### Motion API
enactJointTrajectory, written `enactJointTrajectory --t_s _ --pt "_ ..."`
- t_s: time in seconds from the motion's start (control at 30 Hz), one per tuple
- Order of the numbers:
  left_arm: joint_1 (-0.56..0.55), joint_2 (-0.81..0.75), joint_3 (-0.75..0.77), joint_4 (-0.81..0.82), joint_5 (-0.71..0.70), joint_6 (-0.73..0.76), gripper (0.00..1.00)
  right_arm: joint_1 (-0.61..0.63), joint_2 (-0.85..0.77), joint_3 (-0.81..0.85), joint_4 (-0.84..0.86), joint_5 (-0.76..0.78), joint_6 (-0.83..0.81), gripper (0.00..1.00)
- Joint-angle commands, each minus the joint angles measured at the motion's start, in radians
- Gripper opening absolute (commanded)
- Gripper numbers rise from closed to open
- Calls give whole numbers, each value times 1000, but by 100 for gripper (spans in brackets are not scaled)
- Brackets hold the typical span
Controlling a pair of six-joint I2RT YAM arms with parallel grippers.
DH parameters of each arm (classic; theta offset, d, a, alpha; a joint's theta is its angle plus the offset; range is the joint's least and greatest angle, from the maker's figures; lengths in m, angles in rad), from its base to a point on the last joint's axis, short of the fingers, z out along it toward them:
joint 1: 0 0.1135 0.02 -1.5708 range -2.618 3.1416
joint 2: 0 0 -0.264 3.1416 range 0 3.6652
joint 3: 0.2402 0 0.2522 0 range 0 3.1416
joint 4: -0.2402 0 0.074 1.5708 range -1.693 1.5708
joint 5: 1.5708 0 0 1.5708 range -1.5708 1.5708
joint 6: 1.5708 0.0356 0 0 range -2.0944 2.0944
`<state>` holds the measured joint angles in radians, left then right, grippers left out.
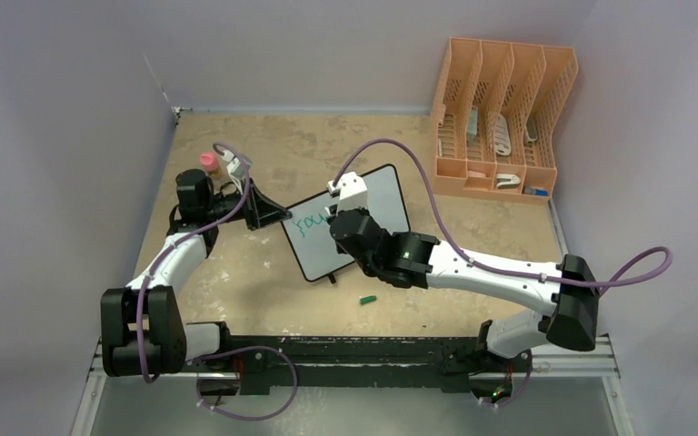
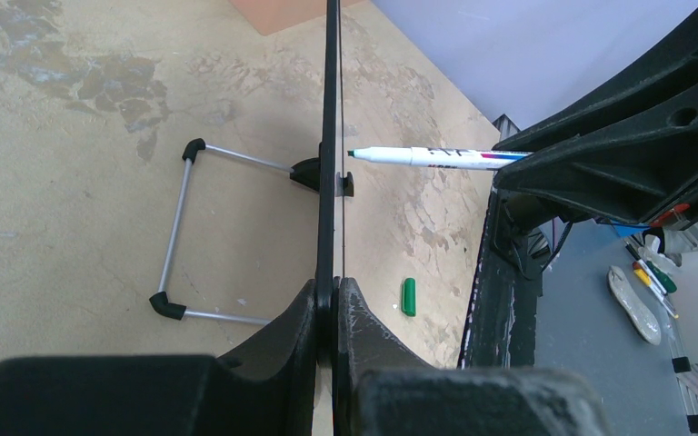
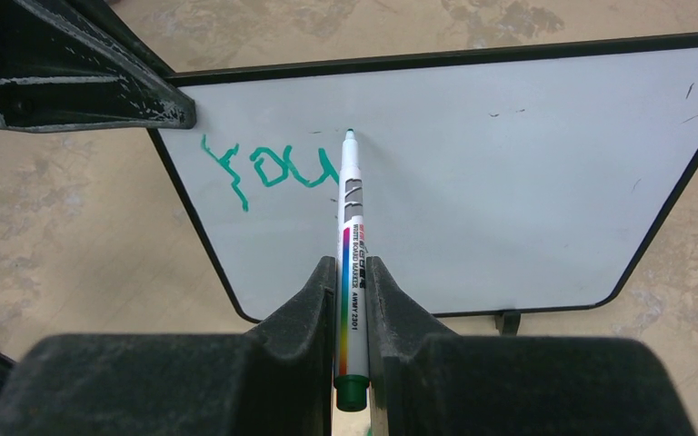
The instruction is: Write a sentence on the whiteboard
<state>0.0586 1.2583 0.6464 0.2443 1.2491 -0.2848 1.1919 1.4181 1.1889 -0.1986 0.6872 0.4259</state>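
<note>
- Grips: our left gripper (image 2: 334,295) clamps the whiteboard (image 1: 383,200) at its nine o'clock edge, mid-table.
- We see our right gripper (image 3: 352,272) clenched on the marker (image 3: 351,191), tip at three o'clock of the sentence (image 3: 273,169), just a few teal letters.
- From above, our right wrist hides the whiteboard's middle.
- Around: green cap (image 1: 368,299) at six o'clock, apart; orange rack (image 1: 500,118) at two; pink-topped bottle (image 1: 209,162) at ten.

Whiteboard (image 3: 527,182) looks smooth, table (image 1: 273,263) matt, marker (image 3: 352,227) plastic.
</note>
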Motion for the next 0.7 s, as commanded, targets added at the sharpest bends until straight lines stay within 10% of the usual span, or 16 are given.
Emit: enactJointTrajectory --t_s 0.0,0.67 --pt "-8 -4 25 -13 33 32 0 0 10 31 -9 5 8 0" --pt "-8 -2 25 -13 35 33 0 0 35 34 -11 -4 6 0"
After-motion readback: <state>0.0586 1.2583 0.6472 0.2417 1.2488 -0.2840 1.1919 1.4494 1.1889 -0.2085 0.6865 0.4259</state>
